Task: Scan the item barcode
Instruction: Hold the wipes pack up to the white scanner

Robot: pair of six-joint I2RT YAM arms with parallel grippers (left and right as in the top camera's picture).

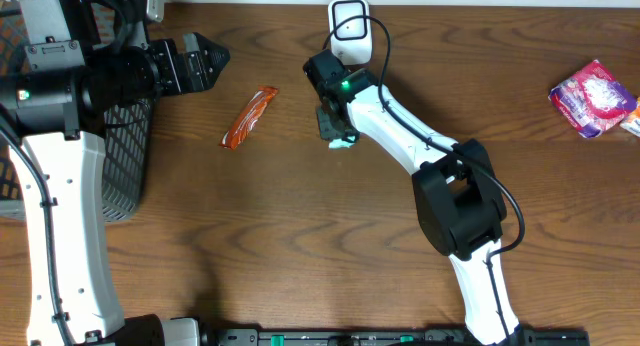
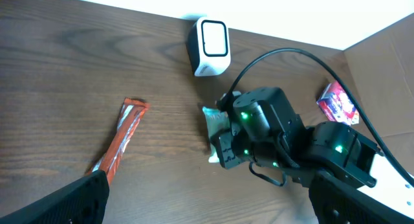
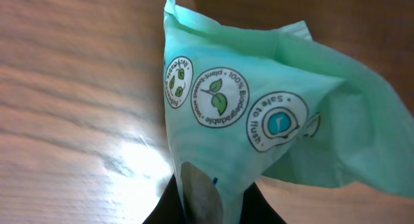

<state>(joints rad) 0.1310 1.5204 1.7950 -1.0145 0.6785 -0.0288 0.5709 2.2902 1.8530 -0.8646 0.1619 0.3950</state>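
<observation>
1. The right jaws are clenched on one edge of the green packet. They pinch the soft film so that the rest fans out above the surface. We see round printed badges on the face turned to the wrist camera, but no barcode.
2. That packet is the task's thing. It sits just in front of the scanner, near it but apart. We judge it is held there so that a face can be turned toward the scanner's window.
3. The left jaws are released, spread wide and grasping nothing, well to the left of the scanner. We take them to be parked out of the way.
4. An orange wrapper lies flat between the left jaws and the scanner. A pink packet lies far to the scanner's right.
5. Farthest left of the scanner stands a black mesh basket, partly under the left arm. We cannot tell what it holds.
</observation>
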